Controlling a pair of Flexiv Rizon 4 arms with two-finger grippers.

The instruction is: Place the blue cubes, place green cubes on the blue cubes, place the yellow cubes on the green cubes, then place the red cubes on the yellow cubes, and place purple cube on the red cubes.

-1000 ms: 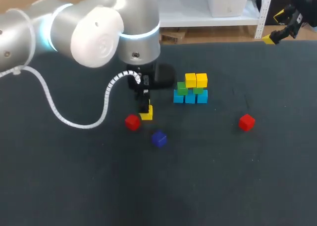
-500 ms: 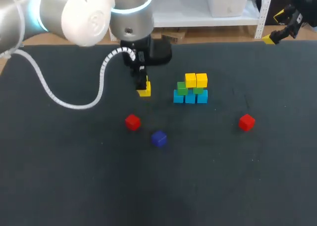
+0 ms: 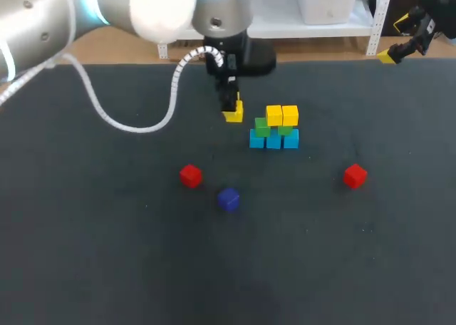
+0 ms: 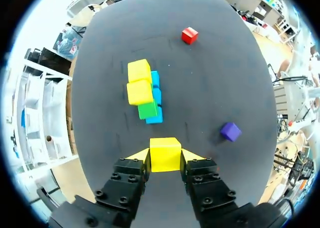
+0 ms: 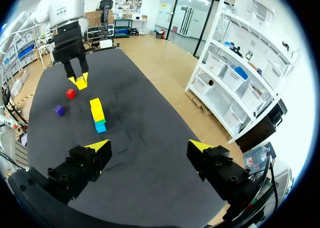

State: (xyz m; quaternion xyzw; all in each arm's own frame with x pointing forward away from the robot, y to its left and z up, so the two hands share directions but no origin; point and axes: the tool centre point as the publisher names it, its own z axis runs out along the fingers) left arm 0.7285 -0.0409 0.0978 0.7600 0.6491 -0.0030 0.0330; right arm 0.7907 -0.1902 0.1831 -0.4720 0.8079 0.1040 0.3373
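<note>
Yellow cube (image 4: 165, 154) is clamped in the left end effector (image 3: 231, 111), just left of the stack (image 3: 274, 129), whose blue cubes (image 4: 156, 119) are mostly hidden from the wrist. Right end effector (image 5: 149, 148), spread wide apart, is cut off overhead.

Matt worktop (image 3: 107, 268), smooth yellow cube (image 4: 165, 154)
You're looking at a dark, felt-like worktop; the yellow cube is showing a smooth plastic finish.
</note>
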